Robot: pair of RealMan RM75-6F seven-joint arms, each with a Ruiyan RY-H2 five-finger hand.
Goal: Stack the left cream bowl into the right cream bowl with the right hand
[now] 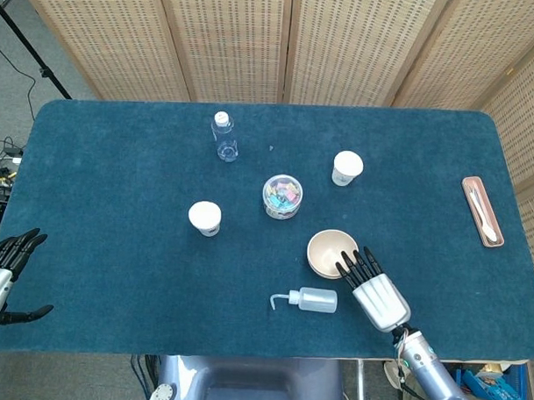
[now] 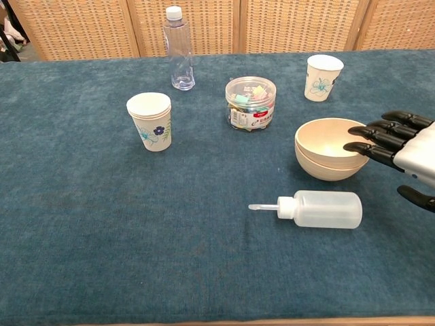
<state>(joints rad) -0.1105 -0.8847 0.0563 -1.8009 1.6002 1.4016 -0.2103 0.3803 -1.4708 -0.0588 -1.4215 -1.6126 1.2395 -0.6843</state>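
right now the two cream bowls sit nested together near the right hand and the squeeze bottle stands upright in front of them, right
Not quite: the squeeze bottle lies on its side, nozzle pointing left, as the chest view shows. The rest holds: the cream bowls are nested, with the right hand close beside them.

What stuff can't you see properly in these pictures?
- Right hand: the chest view's right edge cuts it off.
- Lower cream bowl: only its outer side shows in the chest view; the upper cream bowl fills it.
- Jar contents: too small in the head view.
- Left hand: cut by the head view's left edge, absent from the chest view.
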